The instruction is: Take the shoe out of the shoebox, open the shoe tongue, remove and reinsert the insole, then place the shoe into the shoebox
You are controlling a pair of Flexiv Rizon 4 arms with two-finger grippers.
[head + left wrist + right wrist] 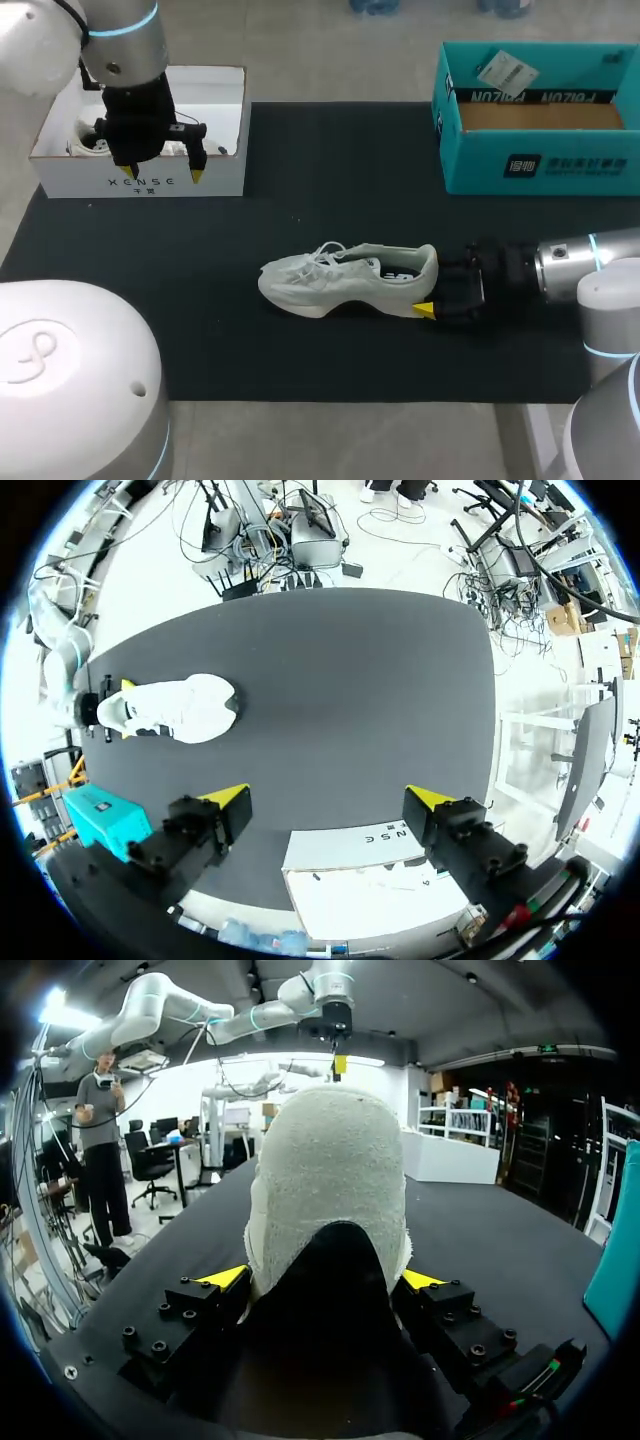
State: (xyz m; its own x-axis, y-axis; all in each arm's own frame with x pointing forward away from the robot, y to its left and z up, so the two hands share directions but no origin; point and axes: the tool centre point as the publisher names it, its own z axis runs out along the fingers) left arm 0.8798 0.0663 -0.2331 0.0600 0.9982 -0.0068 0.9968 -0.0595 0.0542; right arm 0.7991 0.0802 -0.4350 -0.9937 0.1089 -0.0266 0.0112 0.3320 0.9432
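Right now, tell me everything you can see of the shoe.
The shoe is a pale white, knit-looking sneaker with white laces, a thick pale sole and a dark inside at the opening. It stands upright on the black mat, toe towards my left side, heel towards the right gripper, whose fingers press the heel from both sides. Nothing else touches it.

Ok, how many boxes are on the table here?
2. A white box at the table's left rear, under the left gripper, and a teal box at the right rear. The shoe lies outside both, in the right gripper.
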